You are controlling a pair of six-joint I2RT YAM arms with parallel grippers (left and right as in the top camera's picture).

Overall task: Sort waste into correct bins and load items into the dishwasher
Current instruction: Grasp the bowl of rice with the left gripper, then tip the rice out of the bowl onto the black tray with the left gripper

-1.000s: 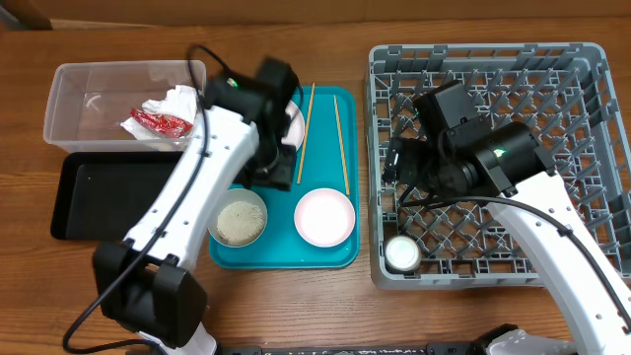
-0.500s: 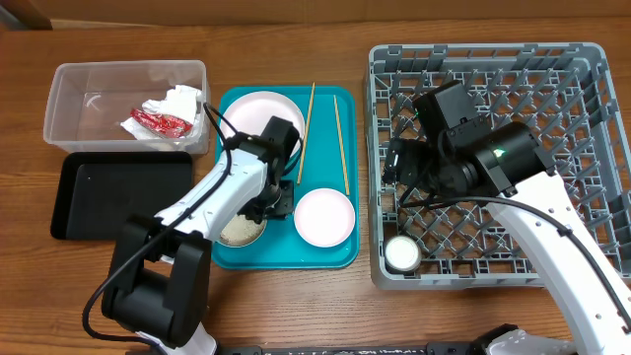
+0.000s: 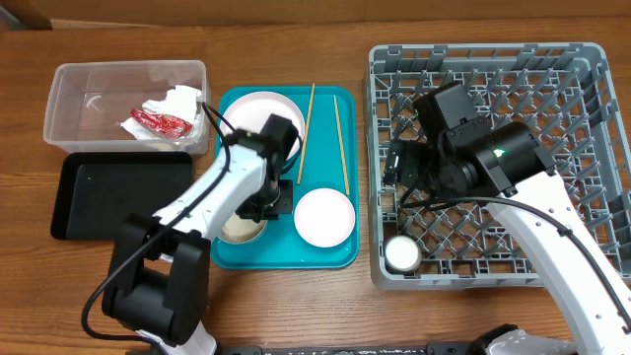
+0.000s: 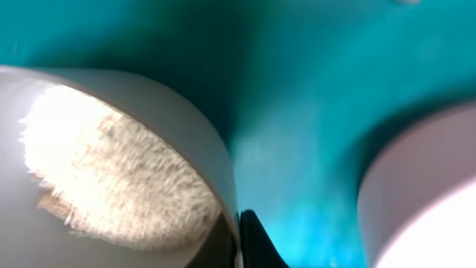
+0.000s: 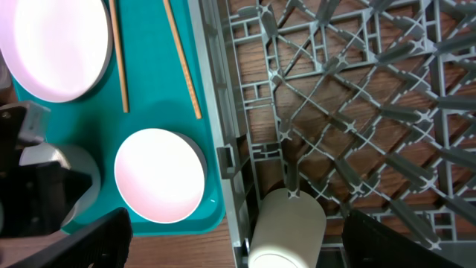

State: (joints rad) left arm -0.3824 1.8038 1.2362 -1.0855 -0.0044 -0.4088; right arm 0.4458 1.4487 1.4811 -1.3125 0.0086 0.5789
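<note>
The left tool [image 3: 277, 203] is pinching the rim of the pale grey-green round rice bowl [image 3: 240, 230] directly under it. Emptying is probably coming next.

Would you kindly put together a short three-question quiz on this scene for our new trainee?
1. True or false: the red wrapper lies in the black tray.
2. Which item lies in the grey rack? A) plate B) small cup C) chopsticks
3. Fill in: the left gripper is at the rim of the bowl holding ____.

Key: 1 false, it lies in the clear tub; 2 B; 3 rice.
</note>
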